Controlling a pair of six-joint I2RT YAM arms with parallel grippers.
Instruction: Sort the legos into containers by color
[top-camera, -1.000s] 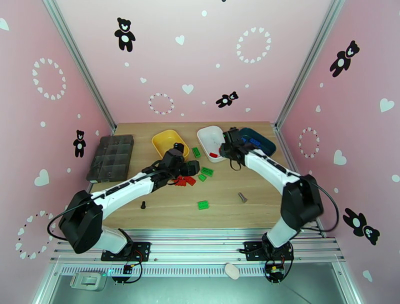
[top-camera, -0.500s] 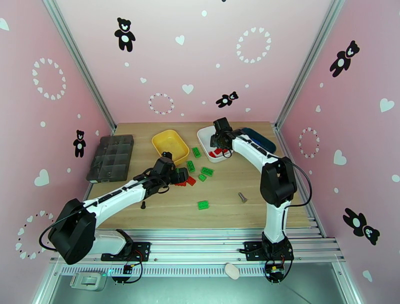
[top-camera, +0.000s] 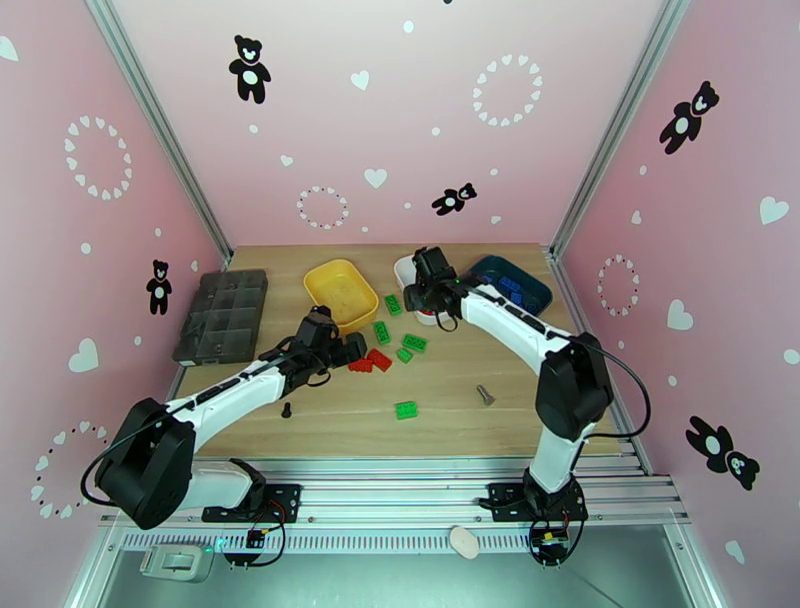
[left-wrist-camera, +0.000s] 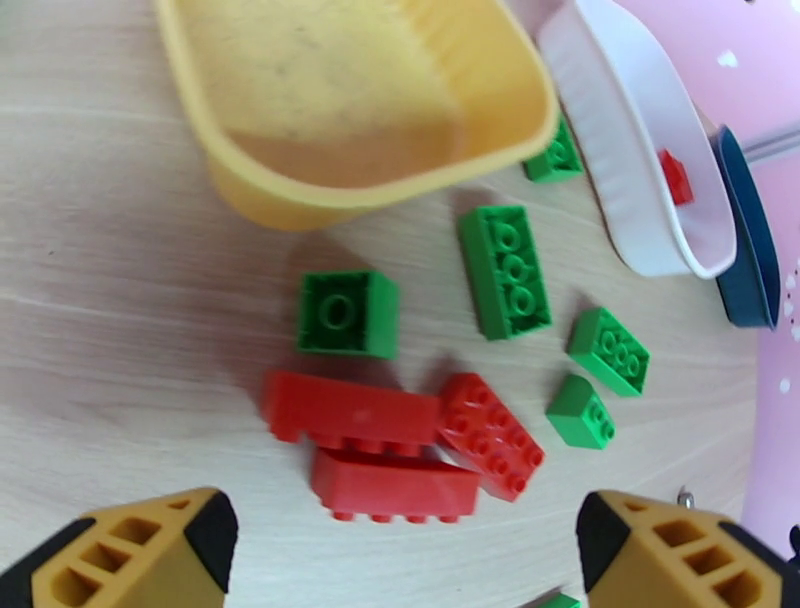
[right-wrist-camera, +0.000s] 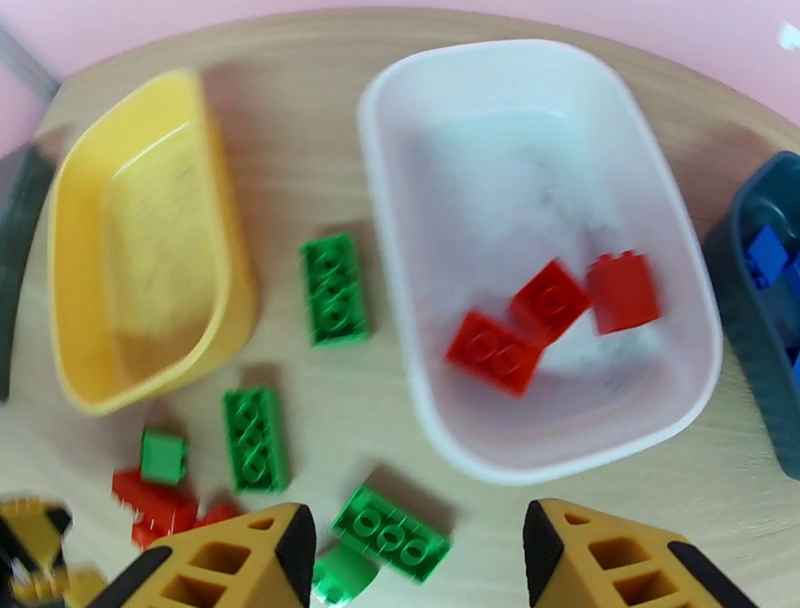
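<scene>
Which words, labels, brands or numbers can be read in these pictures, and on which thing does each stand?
None can be read.
Studs of the green brick and red brick: too blurred to show a brand.
The yellow tub and white tub: no print.
The pink walls: only bear and heart shapes.

Top camera looks down from six o'clock; both wrist cameras, close overhead, share the yellow tub (top-camera: 341, 288).

No writing, number or brand can be read; studs on the legos (left-wrist-camera: 503, 268) are blurred, pink walls (top-camera: 400, 120) carry bears (top-camera: 249, 68) and hearts (top-camera: 375, 177).
</scene>
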